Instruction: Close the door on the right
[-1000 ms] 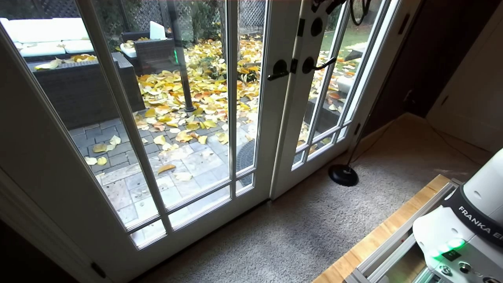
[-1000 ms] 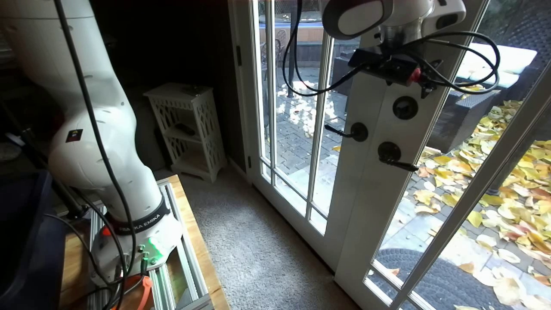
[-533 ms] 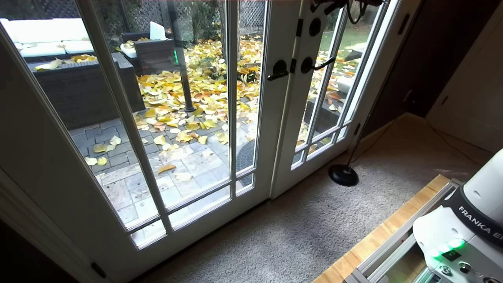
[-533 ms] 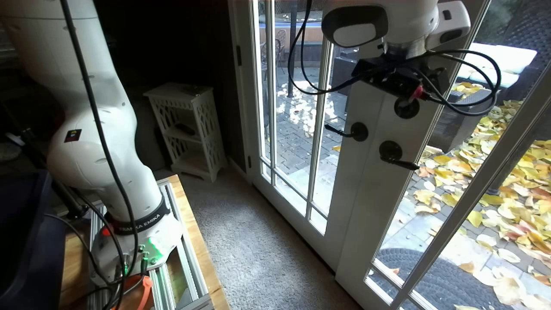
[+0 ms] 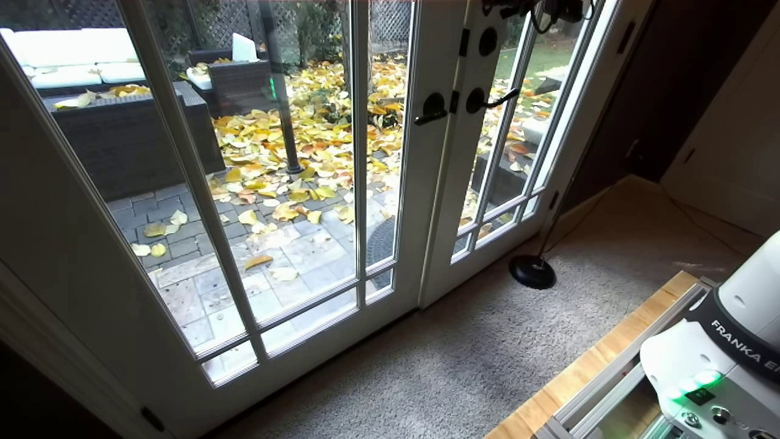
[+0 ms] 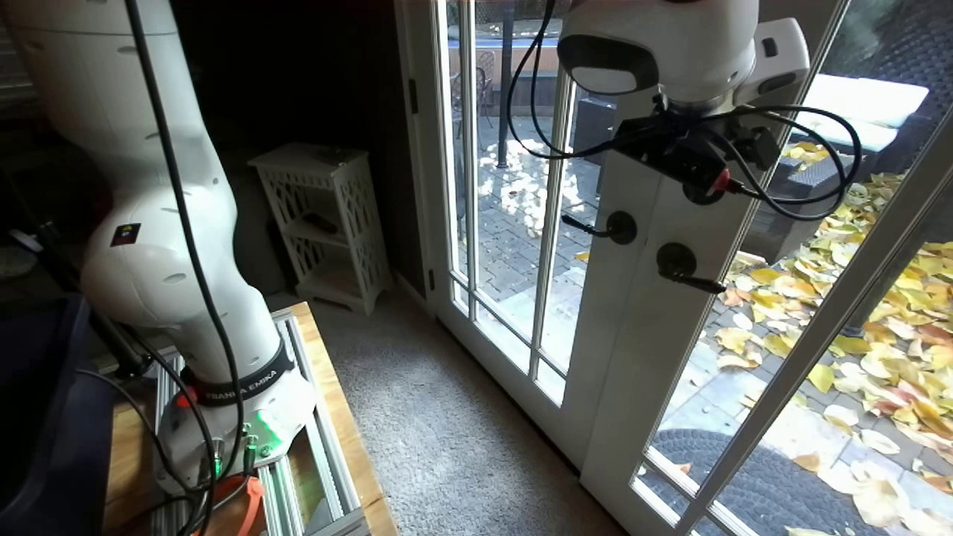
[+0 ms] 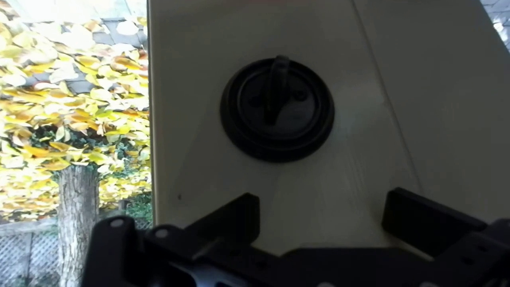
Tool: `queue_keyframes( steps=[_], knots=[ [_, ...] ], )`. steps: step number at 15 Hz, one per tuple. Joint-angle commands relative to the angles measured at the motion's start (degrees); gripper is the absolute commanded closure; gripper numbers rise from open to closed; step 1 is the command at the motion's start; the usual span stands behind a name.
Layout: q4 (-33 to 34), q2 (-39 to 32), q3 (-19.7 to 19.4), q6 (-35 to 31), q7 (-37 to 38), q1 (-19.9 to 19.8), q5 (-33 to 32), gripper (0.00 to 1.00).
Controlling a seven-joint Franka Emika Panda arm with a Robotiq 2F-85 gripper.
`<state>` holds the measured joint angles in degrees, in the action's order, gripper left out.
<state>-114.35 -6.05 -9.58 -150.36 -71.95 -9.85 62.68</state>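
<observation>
The door (image 5: 458, 183) is the right white glazed leaf in both exterior views (image 6: 655, 342). It has a long dark lever handle (image 6: 696, 281) and a round dark lock (image 7: 277, 115). Its pale edge with dark latch plates shows in an exterior view, a little proud of the other leaf. My gripper (image 7: 321, 213) is open and empty. The wrist view stands upside down; the fingers (image 7: 245, 217) face the white stile beside the lock. Whether the fingertips touch it I cannot tell. In an exterior view the gripper's body partly covers the lock (image 6: 703, 195).
The other white leaf (image 5: 425, 158) has its own lever handle (image 6: 618, 227). Black cables (image 6: 841, 167) loop from my wrist. A round black stand base (image 5: 532, 271) is on the carpet. A white shelf (image 6: 320, 223) and a dark bin (image 6: 41, 417) stand near the arm.
My gripper has come down and now partly covers the lock in an exterior view. The door's lock and lever have shifted very slightly, away from the robot. The gripper's hanging cables swung along.
</observation>
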Motion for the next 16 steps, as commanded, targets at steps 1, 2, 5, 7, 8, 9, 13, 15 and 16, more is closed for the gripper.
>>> queue_keyframes(
  steps=[1,2,5,7,8,9,13,15,16],
  knots=[
    [10.48,-4.27,2.26,-1.51,-1.43,1.26,8.16,0.38],
    [11.09,-4.49,2.25,-1.63,-1.3,1.27,9.27,0.47],
    [12.34,-4.99,2.25,-1.97,-1.88,1.24,12.55,0.68],
    [13.29,-5.53,2.53,-2.06,-2.71,1.26,14.28,0.82],
    [13.88,-5.92,2.73,-2.21,-3.42,1.31,15.41,0.88],
    [14.34,-6.25,2.87,-2.9,-3.63,1.35,16.48,0.94],
    [14.17,-5.95,3.13,-3.81,-6.61,1.38,19.92,1.0],
    [14.1,-6.14,3.08,-4.49,-8.41,1.55,20.02,0.86],
    [13.61,-6.14,2.9,-4.89,-6.51,1.82,17.19,0.75]
  ],
)
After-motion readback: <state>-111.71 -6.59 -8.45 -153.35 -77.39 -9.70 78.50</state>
